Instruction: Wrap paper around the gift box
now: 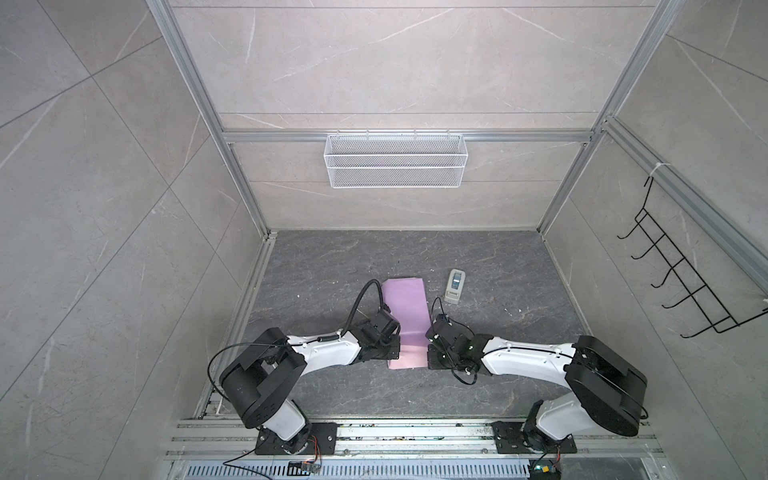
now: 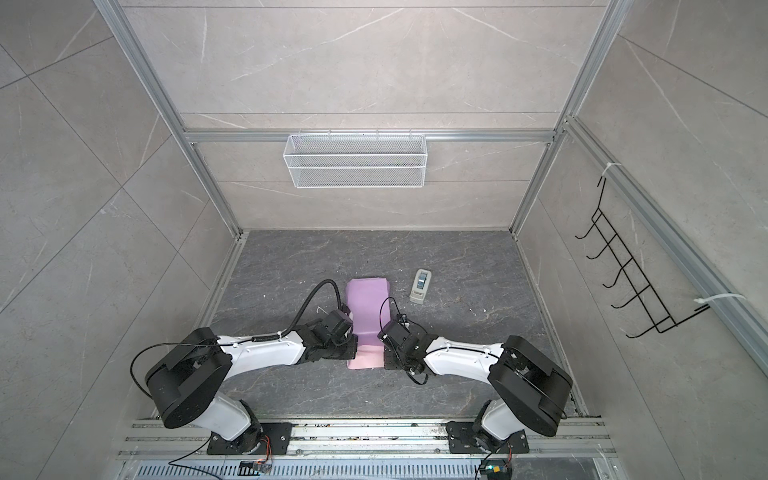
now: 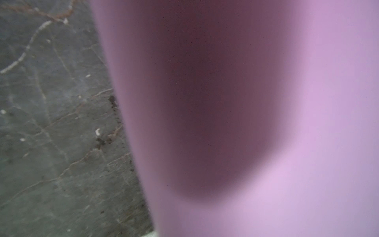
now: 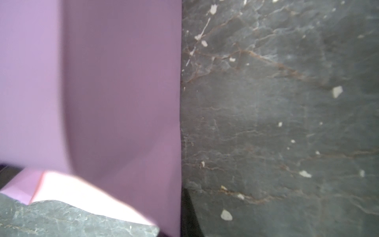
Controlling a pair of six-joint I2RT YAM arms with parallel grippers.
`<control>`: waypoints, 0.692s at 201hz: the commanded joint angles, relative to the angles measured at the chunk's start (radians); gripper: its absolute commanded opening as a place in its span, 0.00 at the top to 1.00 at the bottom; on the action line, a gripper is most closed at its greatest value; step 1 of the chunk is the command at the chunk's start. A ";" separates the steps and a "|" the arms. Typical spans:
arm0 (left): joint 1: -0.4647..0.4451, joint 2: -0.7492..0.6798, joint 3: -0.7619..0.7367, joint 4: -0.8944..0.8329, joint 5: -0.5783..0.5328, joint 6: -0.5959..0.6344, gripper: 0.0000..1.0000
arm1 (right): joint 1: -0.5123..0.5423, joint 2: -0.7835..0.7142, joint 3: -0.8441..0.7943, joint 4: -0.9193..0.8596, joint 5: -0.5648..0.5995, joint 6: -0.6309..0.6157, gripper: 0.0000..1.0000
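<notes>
The paper [image 1: 406, 307] [image 2: 366, 303] is folded into a long, narrow strip with the lilac face up. A cross crease sits near one end, and beyond it the tone turns paler pink. The strip lies on the dark stone table [image 1: 498, 266], just beside the grey-white device [image 1: 454, 286], on the device's side toward the left arm. One end is level with the device, and the strip runs from there toward the arm bases. In the right wrist view the paper [image 4: 114, 92] shows lilac with a pale pink turned-over corner.

The left gripper [image 1: 395, 352] and right gripper [image 1: 430, 356] flank the strip's end farthest from the device, one at each long edge. Both sets of fingers are closed together. Whether paper is pinched between them cannot be told.
</notes>
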 commanded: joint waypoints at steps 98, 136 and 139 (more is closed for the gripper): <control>-0.066 -0.110 -0.090 -0.077 -0.024 -0.120 0.64 | 0.003 0.019 0.010 -0.038 0.033 0.007 0.98; -0.078 -0.077 -0.081 -0.071 -0.030 -0.128 0.80 | 0.002 0.024 0.013 -0.034 0.032 0.005 0.99; -0.078 -0.075 -0.080 -0.071 -0.032 -0.127 0.81 | 0.002 0.024 0.012 -0.035 0.031 0.005 0.99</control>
